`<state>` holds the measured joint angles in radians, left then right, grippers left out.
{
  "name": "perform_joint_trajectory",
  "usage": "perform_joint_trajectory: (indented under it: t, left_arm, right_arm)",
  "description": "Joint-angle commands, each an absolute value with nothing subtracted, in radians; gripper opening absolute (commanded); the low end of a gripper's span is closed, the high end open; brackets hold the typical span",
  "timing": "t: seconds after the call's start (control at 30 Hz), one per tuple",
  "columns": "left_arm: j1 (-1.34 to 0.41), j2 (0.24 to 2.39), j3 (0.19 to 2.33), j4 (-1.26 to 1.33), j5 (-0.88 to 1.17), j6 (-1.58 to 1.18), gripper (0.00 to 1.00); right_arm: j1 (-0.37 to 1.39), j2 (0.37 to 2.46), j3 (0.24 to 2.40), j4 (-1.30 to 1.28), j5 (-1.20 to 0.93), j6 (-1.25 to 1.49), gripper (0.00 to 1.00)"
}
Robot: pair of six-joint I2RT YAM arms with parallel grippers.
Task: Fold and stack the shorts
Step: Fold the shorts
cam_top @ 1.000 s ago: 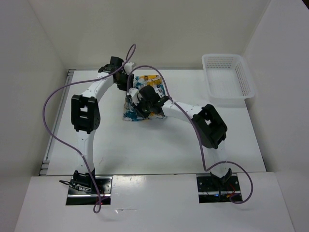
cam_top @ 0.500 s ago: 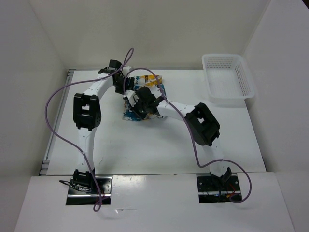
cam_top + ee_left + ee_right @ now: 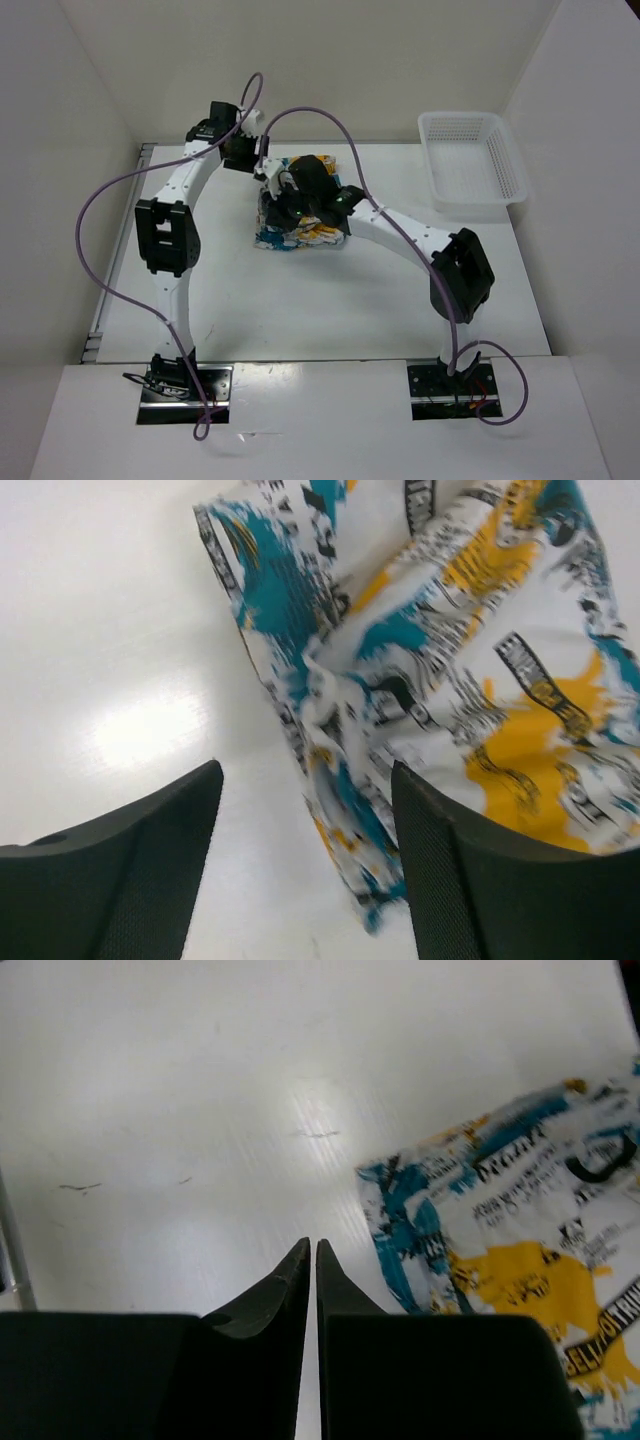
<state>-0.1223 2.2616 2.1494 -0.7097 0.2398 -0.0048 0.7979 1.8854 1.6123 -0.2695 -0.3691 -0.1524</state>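
From the top external view, we are seeing the shorts [image 3: 300, 236] lying as a compact, bunched bundle near the middle of the bench [image 3: 300, 300], a little toward its far edge. Both arms are reaching over the bundle. The left end effector [image 3: 262, 168] is hanging at its far-left side and the right end effector [image 3: 283, 200] is sitting over its middle. A white perforated basket [image 3: 470, 160] is standing well apart, at the far right corner.

From the left wrist view, we are seeing the left end effector [image 3: 305, 865] standing wide with nothing between its fingers [image 3: 150, 870]. A rumpled edge of the shorts [image 3: 450, 660] is running beneath the gap onto bare bench [image 3: 100, 630].

From the right wrist view, we are seeing the right end effector [image 3: 310, 1290] pinched narrow, gripping nothing we can make out. It is hovering over bare bench [image 3: 200, 1080] just beside a corner of the shorts [image 3: 500, 1250].

We are judging the fold to be in hand, between grips. The bundle is looking uneven, so the next move is calling for the wide end effector to drop onto that loose left edge and pinch it cleanly. It then needs to carry the edge across to square the fold before any stacking.
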Motion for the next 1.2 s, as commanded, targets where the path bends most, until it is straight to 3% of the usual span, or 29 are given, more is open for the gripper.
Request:
perform_joint_trajectory:
  t: [0.0, 0.1, 0.2, 0.5, 0.67, 0.87, 1.1, 1.17]
  left_arm:
    - [-0.138, 2.116, 2.056, -0.706, 0.282, 0.0, 0.74]
    - [-0.179, 2.022, 1.856, -0.664, 0.337, 0.0, 0.56]
    - [-0.201, 1.984, 1.738, -0.643, 0.405, 0.0, 0.49]
    - [-0.259, 2.082, 1.703, -0.6, 0.419, 0.0, 0.55]
    - [-0.27, 2.149, 1.64, -0.581, 0.267, 0.0, 0.55]
    - [-0.261, 2.158, 1.582, -0.561, 0.258, 0.0, 0.55]
    - [-0.261, 2.149, 1.621, -0.571, 0.29, 0.0, 0.62]
    - [-0.261, 2.138, 1.631, -0.58, 0.29, 0.0, 0.68]
  right_arm:
    - [0.743, 1.855, 1.546, -0.253, -0.236, -0.077, 0.08]
    - [0.723, 1.83, 1.493, -0.235, -0.19, -0.077, 0.05]
    - [0.674, 1.821, 1.445, -0.206, -0.169, -0.052, 0.02]
    - [0.632, 1.896, 1.339, -0.074, -0.075, -0.077, 0.01]
    - [0.632, 1.945, 1.269, -0.037, -0.064, -0.124, 0.01]
    - [0.623, 2.003, 1.258, -0.028, -0.064, -0.133, 0.01]
    - [0.623, 1.99, 1.296, -0.038, -0.064, -0.167, 0.01]
    - [0.623, 1.945, 1.334, -0.075, -0.089, -0.176, 0.01]
